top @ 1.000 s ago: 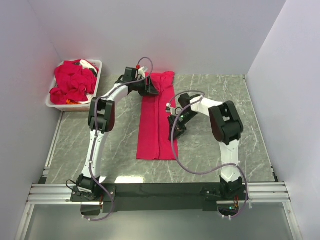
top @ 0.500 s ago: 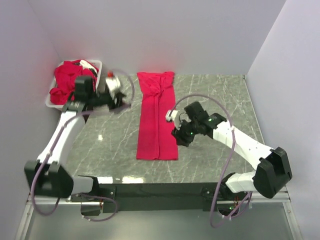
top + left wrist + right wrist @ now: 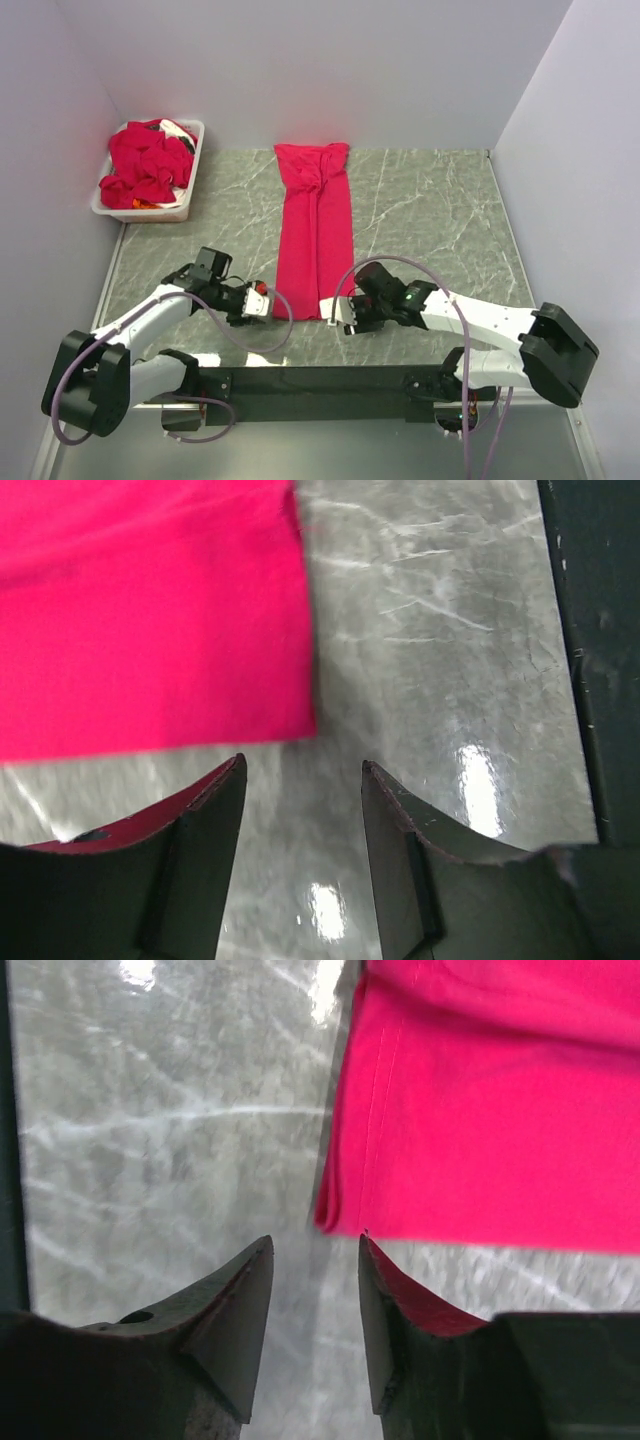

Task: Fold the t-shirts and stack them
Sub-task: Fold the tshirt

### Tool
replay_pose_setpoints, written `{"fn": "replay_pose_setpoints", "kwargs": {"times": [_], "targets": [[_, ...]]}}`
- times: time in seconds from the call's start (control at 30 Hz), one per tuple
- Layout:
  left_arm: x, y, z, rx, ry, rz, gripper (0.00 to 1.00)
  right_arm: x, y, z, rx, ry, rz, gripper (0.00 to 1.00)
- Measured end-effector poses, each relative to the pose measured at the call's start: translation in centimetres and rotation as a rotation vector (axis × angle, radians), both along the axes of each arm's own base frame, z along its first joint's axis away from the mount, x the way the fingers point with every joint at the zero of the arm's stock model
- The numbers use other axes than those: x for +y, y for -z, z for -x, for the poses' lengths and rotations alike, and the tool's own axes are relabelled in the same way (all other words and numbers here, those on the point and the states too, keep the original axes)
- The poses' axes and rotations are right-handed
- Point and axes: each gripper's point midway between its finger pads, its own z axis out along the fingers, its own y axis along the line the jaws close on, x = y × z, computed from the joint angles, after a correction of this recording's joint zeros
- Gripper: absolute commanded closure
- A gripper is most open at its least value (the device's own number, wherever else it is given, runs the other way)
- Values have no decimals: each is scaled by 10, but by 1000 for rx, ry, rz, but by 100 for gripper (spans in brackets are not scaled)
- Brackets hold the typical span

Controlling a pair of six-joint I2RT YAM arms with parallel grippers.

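One crimson t-shirt (image 3: 315,232) lies folded into a long narrow strip down the middle of the table, its hem nearest the arms. My left gripper (image 3: 262,300) sits low just left of the hem's near-left corner (image 3: 290,705), open with nothing between its fingers. My right gripper (image 3: 337,312) sits low just right of the hem's near-right corner (image 3: 345,1210), open and empty too. In each wrist view the fingertips stop just short of the fabric edge. More crumpled red t-shirts (image 3: 148,170) are heaped in the bin.
A white plastic bin (image 3: 178,210) stands at the table's far left corner. The black front rail (image 3: 320,380) runs along the near edge right behind both grippers. Grey walls close in the left, back and right sides.
Both arms have swung from the shirt's upper and middle part down to its near hem, one at each corner. The shirt itself lies as before.
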Motion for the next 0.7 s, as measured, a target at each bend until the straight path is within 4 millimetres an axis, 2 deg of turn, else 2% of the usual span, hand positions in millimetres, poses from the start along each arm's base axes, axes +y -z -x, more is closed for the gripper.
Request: {"fn": "replay_pose_setpoints", "kwargs": {"times": [0.23,0.53,0.7], "targets": [[-14,15,-2,-90,85,-21,49,14,15,-9,-77,-70,11,55],[-19,35,-8,-94,126,-81,62,23,27,-17,-104,-108,46,71],[-24,34,-18,-112,148,-107,56,27,26,-21,-108,-106,52,72]]}}
